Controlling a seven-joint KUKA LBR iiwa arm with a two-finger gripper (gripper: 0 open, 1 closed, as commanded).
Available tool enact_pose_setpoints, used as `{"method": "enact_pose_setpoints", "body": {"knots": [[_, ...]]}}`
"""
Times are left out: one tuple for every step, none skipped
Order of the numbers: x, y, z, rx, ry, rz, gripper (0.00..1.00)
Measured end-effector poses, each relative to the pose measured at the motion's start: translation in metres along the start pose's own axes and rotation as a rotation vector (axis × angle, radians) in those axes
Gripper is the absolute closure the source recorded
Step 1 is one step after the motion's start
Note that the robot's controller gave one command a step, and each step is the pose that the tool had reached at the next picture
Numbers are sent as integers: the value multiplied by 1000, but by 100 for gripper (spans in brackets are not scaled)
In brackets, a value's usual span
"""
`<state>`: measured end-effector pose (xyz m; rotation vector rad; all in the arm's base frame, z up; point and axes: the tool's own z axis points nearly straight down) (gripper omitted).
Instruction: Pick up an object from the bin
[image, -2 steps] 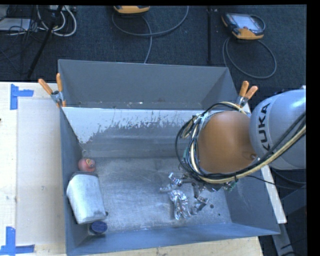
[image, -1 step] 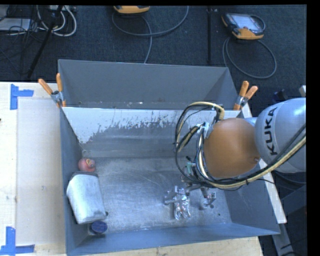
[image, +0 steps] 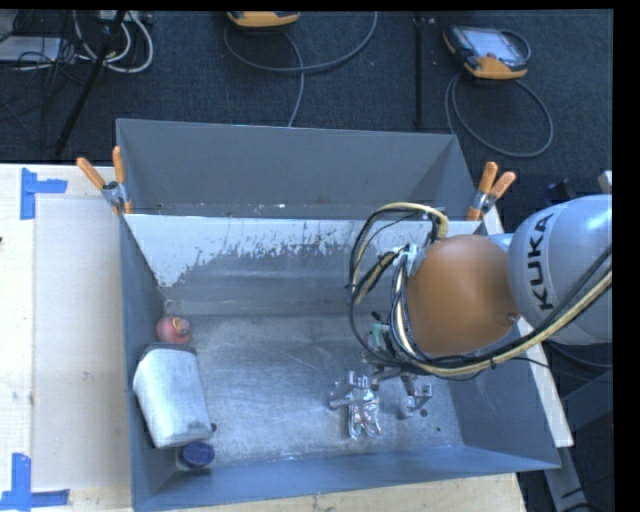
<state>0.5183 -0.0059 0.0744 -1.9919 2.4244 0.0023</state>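
- The gripper hangs low over the floor of the grey metal bin, right of centre, on the near side.
- Its two fingers stand spread apart, with a crinkled silvery object between them.
- A white roll lies along the left wall, well apart from the gripper.
- A small pinkish ball sits just beyond the roll.
- A dark blue cap lies at its near end.

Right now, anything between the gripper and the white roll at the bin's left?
Nothing visible. Only bare bin floor separates the gripper and the white roll; the pink thing and blue cap sit at the roll's ends, off that line.
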Motion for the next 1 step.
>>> {"method": "enact_pose_setpoints", "body": {"knots": [[0,-1,-2,3,-1,2,100]]}}
